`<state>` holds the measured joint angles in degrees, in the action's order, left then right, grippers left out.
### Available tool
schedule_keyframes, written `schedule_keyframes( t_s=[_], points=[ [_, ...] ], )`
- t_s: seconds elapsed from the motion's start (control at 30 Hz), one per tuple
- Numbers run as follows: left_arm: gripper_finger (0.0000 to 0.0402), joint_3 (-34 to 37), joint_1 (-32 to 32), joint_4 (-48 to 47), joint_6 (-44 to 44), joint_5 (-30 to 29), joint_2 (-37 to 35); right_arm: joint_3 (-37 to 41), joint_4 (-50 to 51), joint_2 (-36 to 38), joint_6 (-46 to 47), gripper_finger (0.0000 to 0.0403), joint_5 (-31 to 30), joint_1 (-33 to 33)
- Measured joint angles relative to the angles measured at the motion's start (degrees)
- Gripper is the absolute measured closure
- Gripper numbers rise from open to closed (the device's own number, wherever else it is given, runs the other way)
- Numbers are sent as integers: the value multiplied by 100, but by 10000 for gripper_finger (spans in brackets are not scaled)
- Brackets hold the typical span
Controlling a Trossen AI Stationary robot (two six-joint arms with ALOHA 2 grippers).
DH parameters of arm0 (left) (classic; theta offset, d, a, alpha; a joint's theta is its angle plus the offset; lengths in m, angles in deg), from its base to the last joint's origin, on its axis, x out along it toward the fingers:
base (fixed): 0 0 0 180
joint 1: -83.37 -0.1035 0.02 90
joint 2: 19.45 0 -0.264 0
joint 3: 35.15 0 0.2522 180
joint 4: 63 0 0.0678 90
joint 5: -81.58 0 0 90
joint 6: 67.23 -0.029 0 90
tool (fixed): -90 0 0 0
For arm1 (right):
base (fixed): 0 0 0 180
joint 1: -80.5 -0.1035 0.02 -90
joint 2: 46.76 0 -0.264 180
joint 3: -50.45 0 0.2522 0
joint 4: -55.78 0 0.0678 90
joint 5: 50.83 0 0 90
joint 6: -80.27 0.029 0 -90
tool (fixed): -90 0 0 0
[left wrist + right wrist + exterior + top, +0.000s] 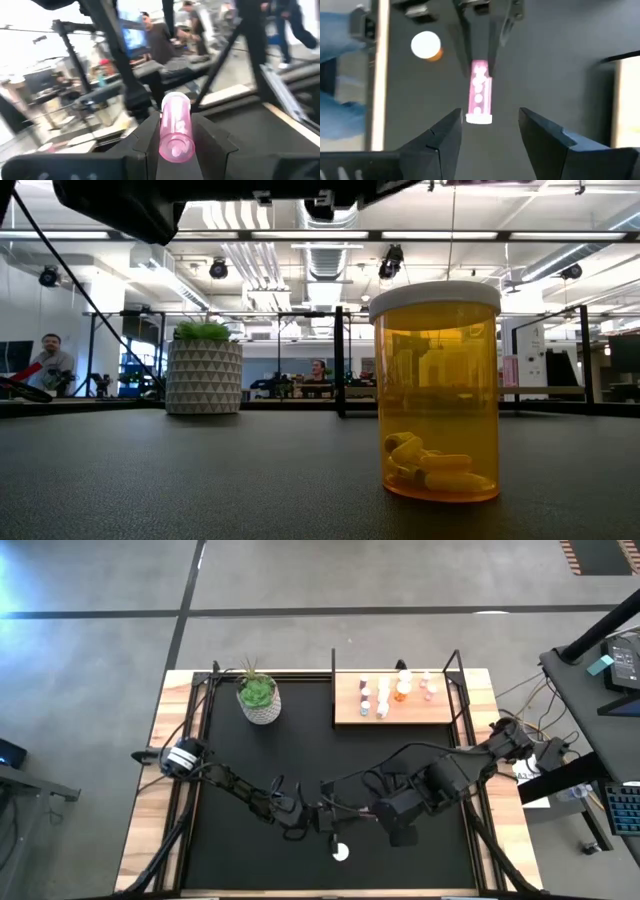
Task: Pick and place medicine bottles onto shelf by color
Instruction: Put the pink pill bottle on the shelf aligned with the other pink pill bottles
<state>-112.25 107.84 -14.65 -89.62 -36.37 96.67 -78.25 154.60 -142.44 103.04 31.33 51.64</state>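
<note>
A pink medicine bottle [176, 125] with a white cap [479, 118] is held level above the black mat, with my left gripper [176, 150] shut on it near the table's front middle [328, 822]. My right gripper [490, 135] hangs open above the bottle, pointing down, its fingers clear of it. An orange bottle [437, 390] with a white cap [341, 853] stands upright on its base on the mat close by. The shelf [440, 712] at the far right carries several small bottles. My left gripper pinches the pink bottle's capless end [480, 67] between its two fingers [145, 137]. The fingers come in about level and lie along the bottle. The bottle sticks out forward past the fingertips, cap end free, lifted clear of the mat.
A white pot with a green plant [258, 696] stands at the far left of the mat [240, 860]. Black upright posts [333, 685] frame the shelf. People and desks show in the room beyond the table.
</note>
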Motion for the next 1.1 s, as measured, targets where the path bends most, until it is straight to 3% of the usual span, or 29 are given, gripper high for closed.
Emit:
schedule_keyframes(
  t_s=[0.23, 0.3, 0.53, 0.7, 1.1],
  points=[
    [316, 7, -82, 714, -779, -1309, -296, -325, 521, 10, -93, 218, -1173, -40],
    [316, 14, -98, 753, -975, -1444, -479, -299, 487, 82, -184, 218, -1392, -59],
    [316, 109, -101, 590, -1115, -1461, -949, -285, 500, 315, -480, 218, -2280, -90],
    [316, 119, -101, 538, -1108, -1441, -982, -285, 499, 507, -589, 218, -2553, -86],
    [316, -47, -118, 643, -1104, -1083, -1019, -283, 169, 406, -780, 215, -2508, -87]
  ],
)
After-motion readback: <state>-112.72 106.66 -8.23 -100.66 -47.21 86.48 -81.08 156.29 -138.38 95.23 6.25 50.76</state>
